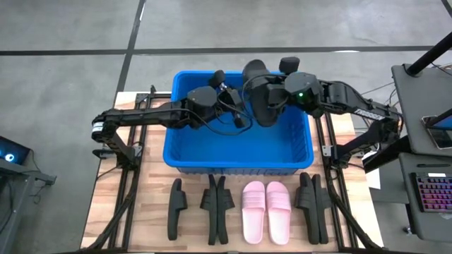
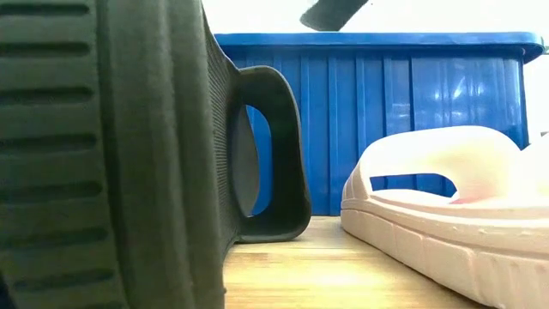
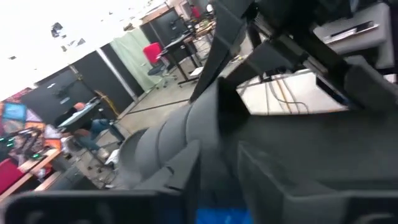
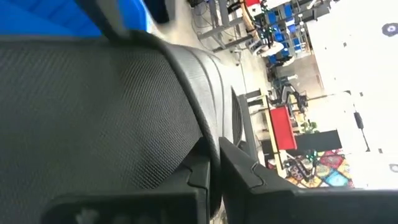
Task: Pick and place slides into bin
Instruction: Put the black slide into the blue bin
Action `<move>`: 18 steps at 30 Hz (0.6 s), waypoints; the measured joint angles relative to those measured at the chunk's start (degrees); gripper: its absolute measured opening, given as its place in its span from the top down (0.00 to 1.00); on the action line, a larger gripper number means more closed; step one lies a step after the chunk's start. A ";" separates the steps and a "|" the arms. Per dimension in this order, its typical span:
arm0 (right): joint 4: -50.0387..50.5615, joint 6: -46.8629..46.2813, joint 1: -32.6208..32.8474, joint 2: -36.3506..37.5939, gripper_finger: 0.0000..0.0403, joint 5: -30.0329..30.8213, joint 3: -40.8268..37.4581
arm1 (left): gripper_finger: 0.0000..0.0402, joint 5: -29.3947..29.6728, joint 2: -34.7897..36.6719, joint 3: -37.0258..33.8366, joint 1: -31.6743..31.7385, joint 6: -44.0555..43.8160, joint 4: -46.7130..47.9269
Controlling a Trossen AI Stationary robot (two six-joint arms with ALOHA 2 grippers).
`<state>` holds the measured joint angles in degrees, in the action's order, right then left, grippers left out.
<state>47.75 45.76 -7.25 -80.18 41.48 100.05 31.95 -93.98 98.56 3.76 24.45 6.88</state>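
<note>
Overhead, the right pincer (image 1: 263,90) clenches a black slide (image 1: 258,95) above the bin (image 1: 239,152) on the wooden table (image 1: 145,212).

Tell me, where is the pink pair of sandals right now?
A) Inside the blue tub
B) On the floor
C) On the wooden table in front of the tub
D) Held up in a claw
C: the pink pair lies flat on the wooden table, in the row of sandals in front of the blue tub.
</note>
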 joint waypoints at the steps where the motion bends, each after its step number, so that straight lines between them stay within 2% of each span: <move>1: 0.07 -0.04 -0.22 0.50 0.97 0.01 0.00 | 0.71 0.66 0.22 0.00 0.01 0.02 0.00; 5: 1.67 -2.29 -1.61 3.12 0.98 0.00 0.00 | 0.55 2.65 2.83 -0.02 0.18 -0.07 3.38; 8: 4.45 -6.43 -3.15 5.13 0.98 -0.71 0.00 | 0.48 4.60 5.32 -0.24 0.18 -1.72 6.42; 14: 13.56 -14.53 -5.85 6.15 0.98 -3.43 0.00 | 0.44 5.09 11.22 -0.53 0.21 -6.18 12.94; 18: 17.22 -17.25 -7.12 5.10 0.98 -4.40 -0.88 | 0.44 3.36 14.89 -0.58 0.23 -7.61 12.94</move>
<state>64.96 28.50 -14.37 -75.07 37.09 99.17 35.30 -79.09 97.98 3.99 16.83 19.83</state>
